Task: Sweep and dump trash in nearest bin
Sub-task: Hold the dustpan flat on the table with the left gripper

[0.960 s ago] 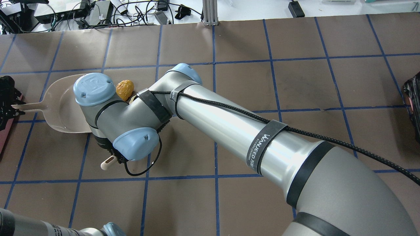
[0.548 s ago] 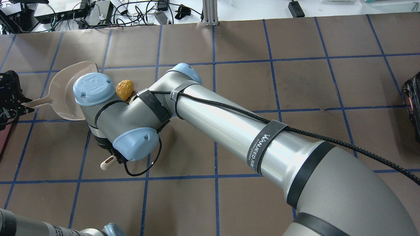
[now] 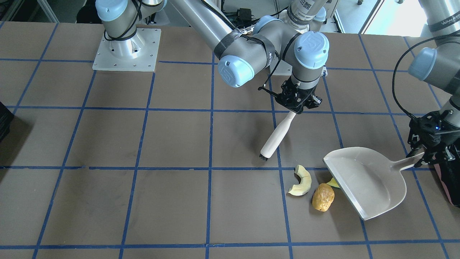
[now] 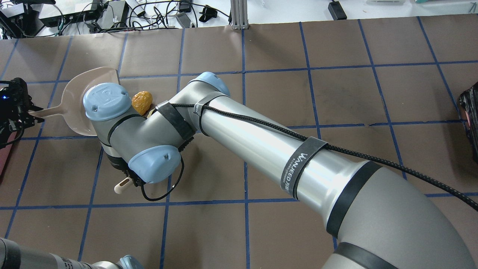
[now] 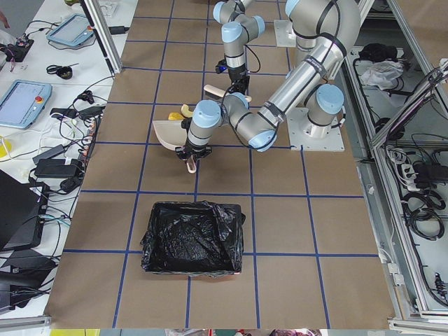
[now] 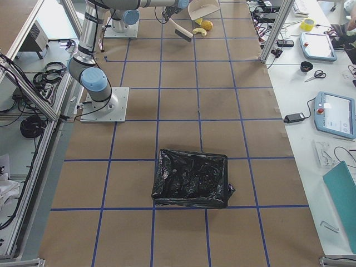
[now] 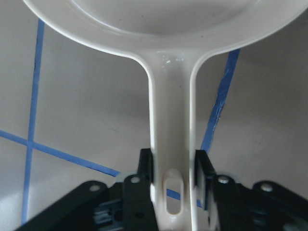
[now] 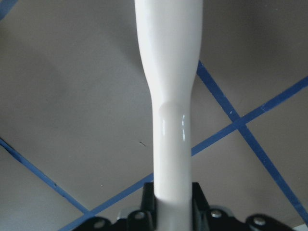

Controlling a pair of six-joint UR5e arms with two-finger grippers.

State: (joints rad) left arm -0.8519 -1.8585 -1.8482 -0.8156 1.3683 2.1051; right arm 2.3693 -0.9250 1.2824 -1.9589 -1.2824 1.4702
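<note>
The trash lies by the dustpan's mouth: a cream curved slice (image 3: 300, 181), a golden-brown potato-like piece (image 3: 322, 197) and a yellow-green sponge wedge (image 3: 333, 183) half hidden under the pan's lip. My left gripper (image 3: 419, 160) is shut on the handle of the white dustpan (image 3: 363, 180), as the left wrist view shows (image 7: 173, 166). The right gripper (image 3: 296, 109) is shut on the white brush (image 3: 276, 135), whose bristles hang just behind the slice. From overhead, only the potato piece (image 4: 142, 102) shows past the right arm. The bin (image 5: 192, 238) stands at the table's left end.
The bin's pinkish side (image 3: 451, 183) sits close behind the left gripper. Another black-bagged container (image 6: 192, 178) stands toward the table's right end. The right arm's base plate (image 3: 125, 50) is bolted near the robot's side. Cables and electronics (image 4: 93, 15) lie beyond the far edge.
The left gripper has carried the dustpan to the right and farther from the robot, turning its mouth toward the trash. The right arm, the brush and the potato piece have not moved.
</note>
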